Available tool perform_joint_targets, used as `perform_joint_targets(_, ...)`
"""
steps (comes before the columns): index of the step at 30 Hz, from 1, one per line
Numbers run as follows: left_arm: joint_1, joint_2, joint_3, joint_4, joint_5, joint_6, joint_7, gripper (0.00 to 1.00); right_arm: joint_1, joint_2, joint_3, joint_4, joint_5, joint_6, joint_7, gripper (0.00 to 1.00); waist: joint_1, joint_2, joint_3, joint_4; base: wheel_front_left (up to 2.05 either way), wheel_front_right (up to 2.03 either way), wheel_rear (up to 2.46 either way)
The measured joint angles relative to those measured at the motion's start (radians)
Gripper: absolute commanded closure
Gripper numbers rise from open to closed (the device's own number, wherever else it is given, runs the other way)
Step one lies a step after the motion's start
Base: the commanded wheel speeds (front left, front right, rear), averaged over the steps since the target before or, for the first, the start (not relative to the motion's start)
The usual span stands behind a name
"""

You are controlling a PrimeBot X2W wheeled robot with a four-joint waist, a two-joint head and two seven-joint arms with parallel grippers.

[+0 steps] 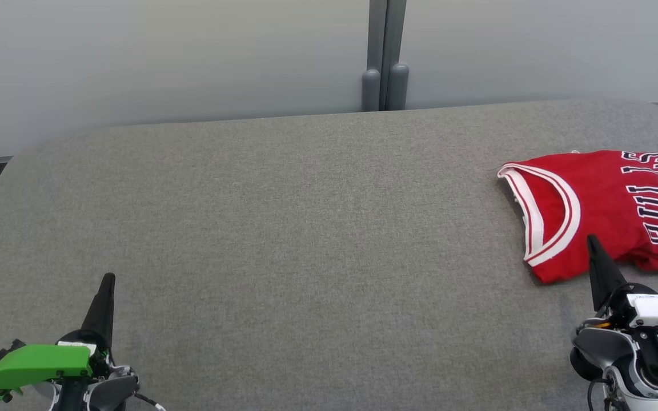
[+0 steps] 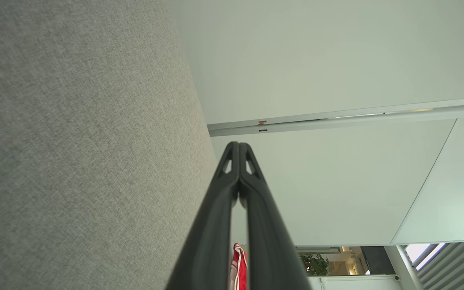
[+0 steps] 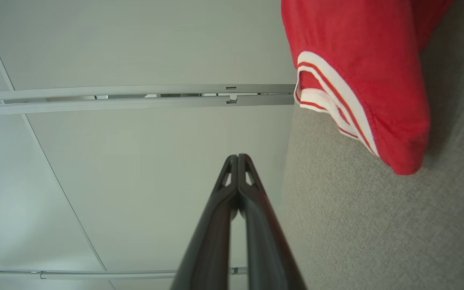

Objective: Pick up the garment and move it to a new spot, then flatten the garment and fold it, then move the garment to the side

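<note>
Nearest me, my left hand [image 1: 108, 279] is clenched shut on nothing, its two dark fingers pressed together over the grey fabric table [image 1: 306, 240]. A green cover [image 1: 35, 362] sits on its wrist. It is well apart from the garment [image 1: 597, 194], off to the garment's left. My right hand [image 1: 592, 240] is clenched and empty too. Its tip is at the garment's near edge, but it does not touch the cloth. The garment, a red jersey, lies folded on the table's right side, running past the edge of the head view. White bands with red stripes trim its curved opening. Dark blue letters outlined in white read "BULLS", turned sideways. Beyond the garment stand pale wall panels [image 1: 163, 57], split by a grey post [image 1: 385, 57].
</note>
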Motion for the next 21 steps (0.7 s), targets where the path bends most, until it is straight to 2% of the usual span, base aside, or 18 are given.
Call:
perform_joint_targets(4,-0.005,-0.002,0.01,0.0,-0.034,-0.008,0.006,1.0,-0.014,0.002,-0.006,0.002,0.029,0.002,0.008,1.0,0.0,0.0001,0.0,0.0,0.0,0.0,0.0)
perform_joint_targets(21,-0.005,-0.002,0.01,0.0,-0.034,-0.008,0.006,1.0,-0.014,0.002,-0.007,0.006,0.031,0.002,0.008,1.0,0.0,0.0001,0.0,0.0,0.0,0.0,0.0)
